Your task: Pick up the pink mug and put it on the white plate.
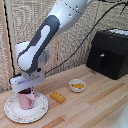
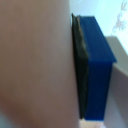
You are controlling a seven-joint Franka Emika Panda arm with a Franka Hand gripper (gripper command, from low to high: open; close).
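Observation:
The pink mug [image 1: 26,100] stands within the white platter [image 1: 40,109] at the front of the exterior view's left, low over or on its surface. My gripper [image 1: 25,92] comes down from above, its fingers closed on the mug's rim. In the wrist view the mug's glossy pink wall [image 2: 35,60] fills most of the picture. One blue finger pad [image 2: 95,65] presses flat against it. A strip of the platter's patterned rim [image 2: 120,20] shows beyond the finger. The other finger is hidden.
A small white bowl [image 1: 77,85] with yellow contents sits mid-table. A yellow-orange block [image 1: 57,96] lies between the bowl and the platter. A black appliance [image 1: 110,52] stands at the back on the exterior view's right, with a dark cable running past it.

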